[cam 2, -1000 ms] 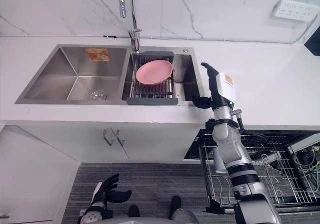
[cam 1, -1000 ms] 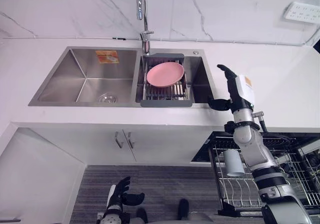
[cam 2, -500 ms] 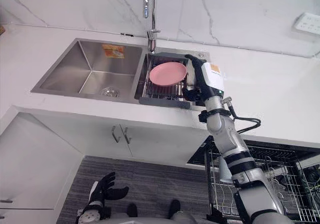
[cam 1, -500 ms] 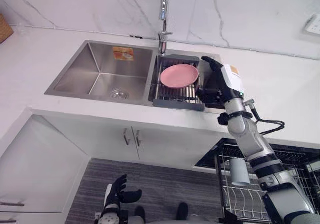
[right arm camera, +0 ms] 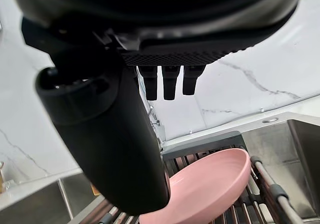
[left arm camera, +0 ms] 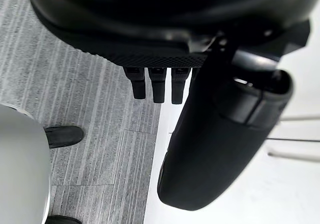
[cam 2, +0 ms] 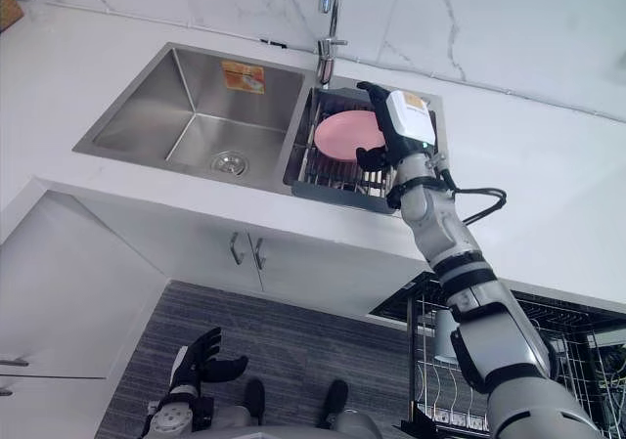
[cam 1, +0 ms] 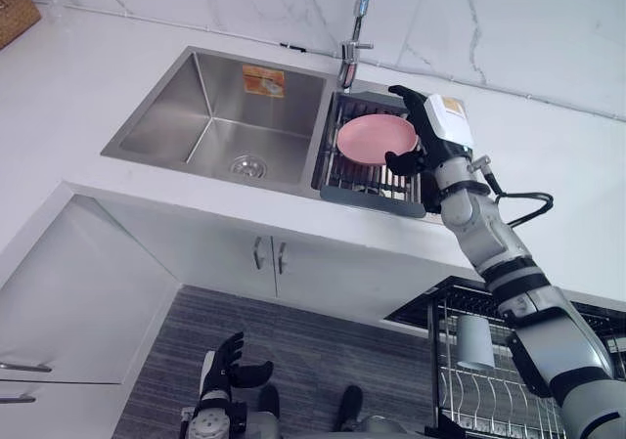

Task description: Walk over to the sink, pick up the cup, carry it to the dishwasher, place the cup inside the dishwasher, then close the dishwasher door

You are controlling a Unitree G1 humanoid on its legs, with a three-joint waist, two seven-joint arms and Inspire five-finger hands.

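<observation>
Now holding the right hand [cam 1: 419,134] out over the right basin of the sink [cam 1: 210,116], fingers lying straight and loose, thumb standing out sideways, gripping nothing. Hanging just beside the rim of the pink plate [cam 1: 375,138]; not managing to tell whether touching it or not. Seeing that plate lying tilted on the dish rack [cam 1: 364,183], which is spanning the right basin. Noting the faucet [cam 1: 357,28] rising behind the divide between the two basins.

Hanging the left hand [cam 1: 230,366] low over the grey striped floor [cam 1: 313,346], fingers spread and relaxed, carrying nothing.

Finding the white cup [cam 1: 474,341] well apart from both hands, sitting in the wire dishwasher rack [cam 1: 489,405], which is standing pulled out below the white countertop [cam 1: 88,87], to the right of the cabinet doors [cam 1: 266,258]. Spotting a wicker basket [cam 1: 15,9] sitting on the countertop at the far left corner.
</observation>
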